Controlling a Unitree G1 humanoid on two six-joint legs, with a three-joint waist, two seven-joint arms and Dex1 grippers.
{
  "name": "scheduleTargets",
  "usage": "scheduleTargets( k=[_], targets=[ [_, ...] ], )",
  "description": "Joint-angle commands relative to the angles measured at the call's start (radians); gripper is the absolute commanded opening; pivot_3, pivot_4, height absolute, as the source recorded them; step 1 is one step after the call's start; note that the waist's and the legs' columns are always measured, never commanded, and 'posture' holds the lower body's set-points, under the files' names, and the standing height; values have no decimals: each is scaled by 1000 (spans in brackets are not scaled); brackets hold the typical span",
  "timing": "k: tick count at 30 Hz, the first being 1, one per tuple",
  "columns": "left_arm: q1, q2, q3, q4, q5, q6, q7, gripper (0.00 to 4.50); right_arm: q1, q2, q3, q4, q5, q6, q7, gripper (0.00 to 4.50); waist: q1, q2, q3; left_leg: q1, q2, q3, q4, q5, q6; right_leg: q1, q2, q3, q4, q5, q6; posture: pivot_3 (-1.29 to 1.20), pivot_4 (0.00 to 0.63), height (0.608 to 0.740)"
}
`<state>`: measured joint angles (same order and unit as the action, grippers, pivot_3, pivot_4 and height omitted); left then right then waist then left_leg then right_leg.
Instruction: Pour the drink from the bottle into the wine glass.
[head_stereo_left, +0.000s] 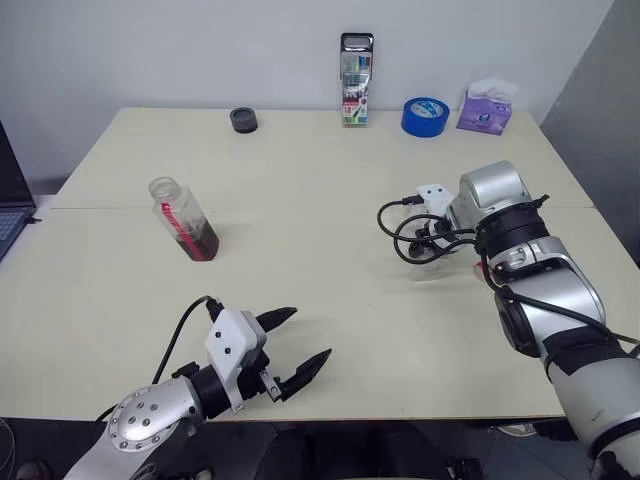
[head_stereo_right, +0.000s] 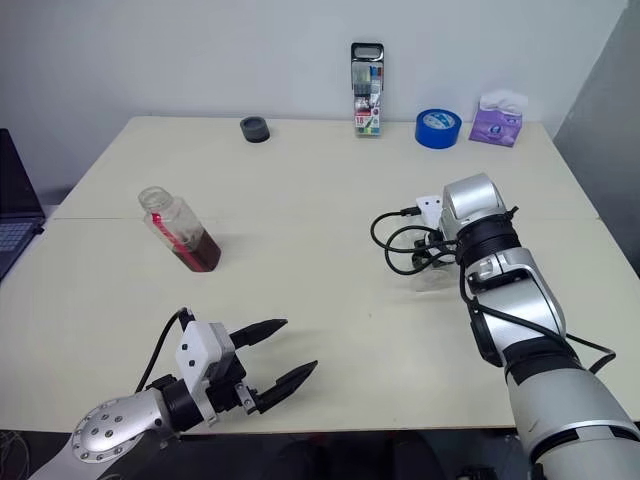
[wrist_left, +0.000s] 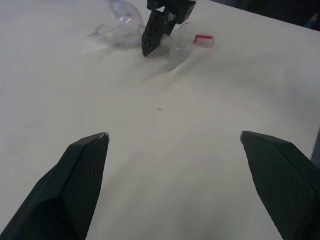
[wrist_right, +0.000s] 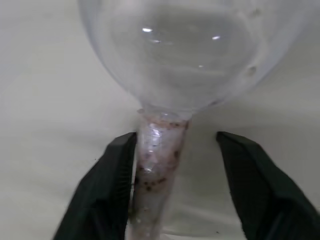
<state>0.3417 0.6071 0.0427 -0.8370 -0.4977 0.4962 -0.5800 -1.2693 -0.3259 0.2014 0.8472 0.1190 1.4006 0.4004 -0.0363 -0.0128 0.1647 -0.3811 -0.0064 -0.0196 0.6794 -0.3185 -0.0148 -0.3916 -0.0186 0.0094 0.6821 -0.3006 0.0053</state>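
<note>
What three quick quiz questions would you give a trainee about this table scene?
1. True or false: the bottle has its cap on.
2. What stands between the right gripper's fingers? A) the wine glass stem, B) a blue tape roll, C) the bottle's neck.
3. In one word, what is the left gripper holding?

Key: 1. False. The bottle's mouth is open, and a red cap lies on the table near the glass. 2. A, with a gap still showing at one finger. 3. Nothing. Its fingers are spread wide over bare table.
</note>
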Motion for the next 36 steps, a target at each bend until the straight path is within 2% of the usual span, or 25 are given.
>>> scheduleTargets(
  k=[1,5,8,10,12,16,21,25,31,36],
  targets=[
    [7,11,-1,-56,-13,-2,-6,4500,-13,17,6,7,3,-11,35,1444,-2,0,0,0,0,0,0,0,0,0,0,0,0,0,0,0,150,740],
    [12,20,2,-60,-20,2,-12,4500,-20,24,3,4,-6,-33,51,190,-5,0,0,0,0,0,0,0,0,0,0,0,0,0,0,0,150,740],
    [21,26,5,-65,-25,2,-13,4500,-36,39,-23,-12,5,-136,80,198,-10,0,0,0,0,0,0,0,0,0,0,0,0,0,0,0,150,740],
    [37,17,10,-71,-29,0,0,4500,-47,61,-65,-16,17,-331,101,198,-19,1,1,0,0,0,0,0,0,-1,0,0,0,0,0,0,150,740],
    [62,1,11,-81,-33,-5,16,4500,-55,104,-163,4,58,-536,82,198,-21,1,1,-2,0,1,-1,0,0,-4,1,2,2,0,0,0,150,740],
    [103,-56,-2,-95,-20,-21,66,4500,5,189,-270,22,106,-917,90,198,-18,1,1,-4,0,1,-1,0,0,-5,1,1,0,0,0,0,150,740],
    [160,-130,-37,-116,47,-63,141,4500,135,282,-309,66,100,-1332,90,198,-7,-1,0,-4,0,2,-1,2,-3,-4,0,1,-2,0,1,0,150,740],
    [188,-163,17,-131,26,-70,178,4500,198,331,-284,146,45,-1571,50,198,-4,0,0,-4,0,3,-1,2,-3,-4,0,2,0,0,1,0,150,740],
    [208,-153,93,-143,-12,-55,174,4500,237,368,-284,255,0,-1722,-14,198,-11,0,0,-3,1,4,-1,2,-4,-4,0,3,1,0,0,0,150,740],
    [214,-138,104,-152,-26,-45,172,4500,301,360,-224,316,-85,-1670,-66,198,-11,0,0,-2,1,3,-1,2,-4,-3,0,3,0,0,0,0,150,740]
  ],
)
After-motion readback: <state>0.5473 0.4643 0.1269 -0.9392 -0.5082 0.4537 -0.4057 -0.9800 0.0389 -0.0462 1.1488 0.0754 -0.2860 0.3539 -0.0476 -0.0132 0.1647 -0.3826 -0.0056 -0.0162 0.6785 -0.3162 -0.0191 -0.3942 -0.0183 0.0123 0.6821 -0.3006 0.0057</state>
